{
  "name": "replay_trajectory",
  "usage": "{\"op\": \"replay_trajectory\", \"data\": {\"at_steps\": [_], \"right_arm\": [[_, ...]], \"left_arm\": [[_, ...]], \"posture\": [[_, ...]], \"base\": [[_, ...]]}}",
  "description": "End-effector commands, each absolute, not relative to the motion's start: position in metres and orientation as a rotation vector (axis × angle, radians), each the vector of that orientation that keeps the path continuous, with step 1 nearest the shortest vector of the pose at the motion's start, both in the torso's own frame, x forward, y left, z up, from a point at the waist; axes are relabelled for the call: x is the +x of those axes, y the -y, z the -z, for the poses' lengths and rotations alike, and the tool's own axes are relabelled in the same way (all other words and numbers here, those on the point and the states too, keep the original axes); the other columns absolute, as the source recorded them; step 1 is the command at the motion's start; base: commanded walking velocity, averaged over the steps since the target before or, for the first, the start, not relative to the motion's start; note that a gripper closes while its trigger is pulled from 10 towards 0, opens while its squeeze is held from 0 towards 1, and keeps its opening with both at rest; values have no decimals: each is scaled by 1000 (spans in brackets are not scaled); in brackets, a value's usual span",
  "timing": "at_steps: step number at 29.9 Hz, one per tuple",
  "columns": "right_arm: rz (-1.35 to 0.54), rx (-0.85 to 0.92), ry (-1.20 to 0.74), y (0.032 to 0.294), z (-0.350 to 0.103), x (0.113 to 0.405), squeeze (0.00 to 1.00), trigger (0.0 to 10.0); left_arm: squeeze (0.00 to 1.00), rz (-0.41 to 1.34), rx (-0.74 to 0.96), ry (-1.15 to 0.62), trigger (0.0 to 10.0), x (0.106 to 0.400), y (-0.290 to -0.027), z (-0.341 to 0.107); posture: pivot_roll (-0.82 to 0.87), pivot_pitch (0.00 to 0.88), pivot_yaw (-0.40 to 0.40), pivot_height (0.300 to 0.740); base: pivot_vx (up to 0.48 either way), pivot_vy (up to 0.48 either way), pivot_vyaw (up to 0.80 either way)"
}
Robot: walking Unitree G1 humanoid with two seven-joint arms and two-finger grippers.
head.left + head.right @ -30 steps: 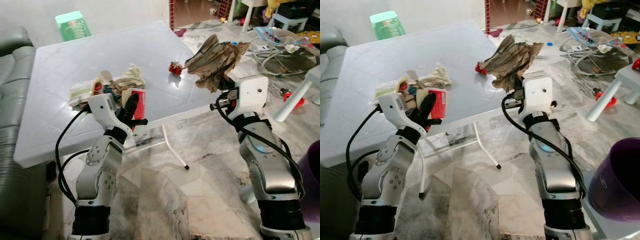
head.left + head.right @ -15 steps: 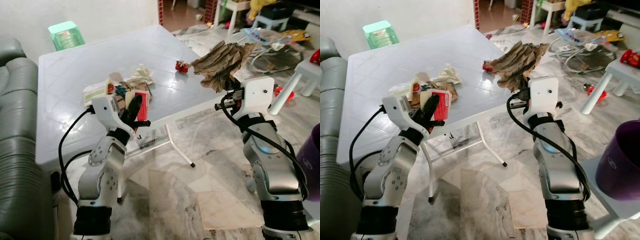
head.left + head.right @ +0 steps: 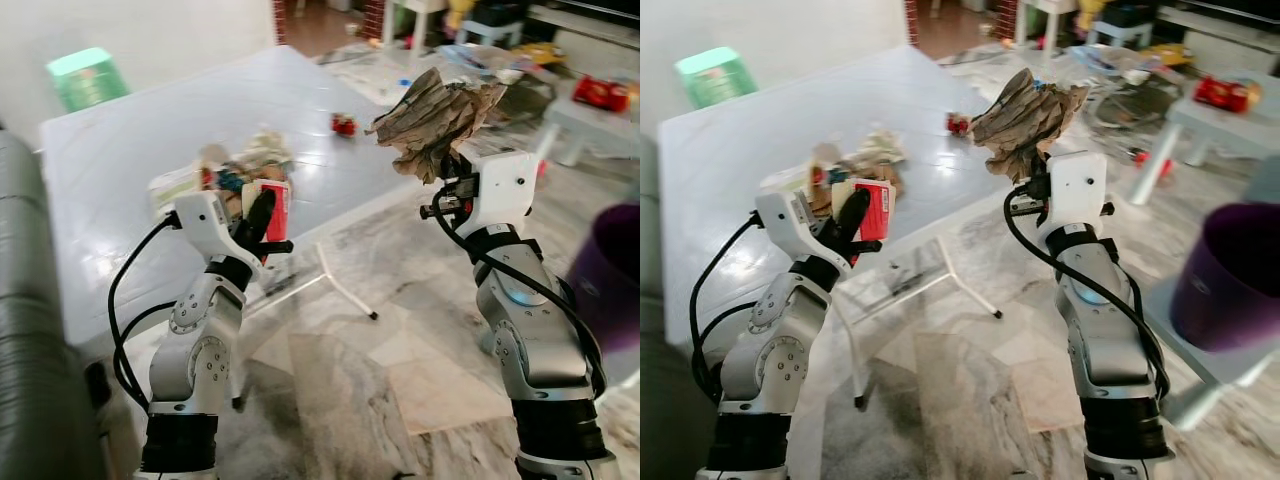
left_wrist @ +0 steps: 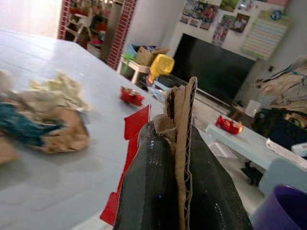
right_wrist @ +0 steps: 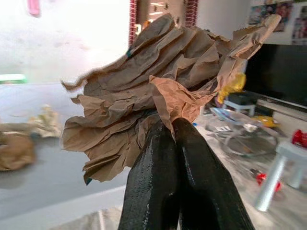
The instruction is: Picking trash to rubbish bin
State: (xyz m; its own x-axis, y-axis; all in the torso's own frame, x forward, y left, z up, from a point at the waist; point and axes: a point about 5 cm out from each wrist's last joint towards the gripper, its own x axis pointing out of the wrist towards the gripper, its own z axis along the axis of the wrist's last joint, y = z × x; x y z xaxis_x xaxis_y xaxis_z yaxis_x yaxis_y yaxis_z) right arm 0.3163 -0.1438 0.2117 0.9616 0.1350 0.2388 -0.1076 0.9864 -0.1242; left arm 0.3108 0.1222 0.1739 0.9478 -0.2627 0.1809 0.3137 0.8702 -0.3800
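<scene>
We note the head camera has swung right since the earlier frames, bringing the purple bin [image 3: 1225, 290] further into view, while the white table [image 3: 130, 160] has slid leftward in frame.

You have crumpled brown paper [image 3: 437, 115] in the black fingers of the right gripper [image 5: 178, 143], and a red-and-tan piece of cardboard [image 3: 275, 210] in the left gripper [image 4: 180, 158]. The table [image 3: 120, 170] is pale blue-white, the bin [image 3: 1230, 275] purple (floor [image 3: 400, 350] grey-veined marble).
</scene>
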Motion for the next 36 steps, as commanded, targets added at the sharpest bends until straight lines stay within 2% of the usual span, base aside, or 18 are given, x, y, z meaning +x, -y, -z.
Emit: {"op": "replay_trajectory", "data": {"at_steps": [1, 14, 16, 19, 20, 23, 25, 30, 31, 35, 36], "right_arm": [[-126, -108, 248, 143, -212, 317, 0, 10000], [-120, -111, 247, 144, -213, 316, 0, 10000], [-122, -114, 250, 144, -213, 316, 0, 10000], [-123, -113, 257, 145, -214, 316, 0, 10000], [-125, -115, 260, 144, -214, 316, 0, 10000], [-128, -118, 264, 144, -215, 316, 0, 10000], [-130, -119, 264, 144, -215, 315, 0, 10000], [-131, -120, 263, 144, -214, 315, 0, 10000], [-133, -119, 264, 144, -214, 315, 0, 10000], [-129, -122, 257, 144, -214, 316, 0, 10000], [-129, -117, 256, 144, -214, 316, 0, 10000]], "left_arm": [[0, 299, -402, 141, 7961, 312, -125, -179], [0, 296, -402, 140, 7608, 311, -124, -178], [0, 296, -403, 137, 7020, 311, -124, -178], [0, 297, -402, 137, 6902, 311, -123, -177], [0, 298, -403, 136, 6471, 310, -123, -177], [0, 299, -403, 136, 6353, 310, -123, -177], [0, 300, -403, 135, 5725, 310, -122, -177], [0, 299, -409, 135, 5882, 310, -122, -176], [0, 300, -417, 138, 6235, 310, -122, -176], [0, 307, -397, 137, 5961, 310, -122, -176], [0, 307, -402, 135, 4706, 310, -122, -176]], "posture": [[-72, 72, 74, 740], [-73, 76, 72, 740], [-74, 78, 71, 740], [-75, 78, 71, 740], [-75, 78, 71, 740], [-75, 78, 71, 740], [-77, 79, 70, 740], [-77, 77, 69, 740], [-77, 76, 69, 740], [-77, 74, 69, 740], [-78, 73, 68, 740]], "base": [[0, 0, -769], [0, 0, -769], [0, 0, -769], [0, 0, -727], [0, 0, 0], [0, 0, 0], [0, 0, 0], [0, -171, 0], [0, 0, 0], [0, 0, 0], [0, 0, -681]]}}
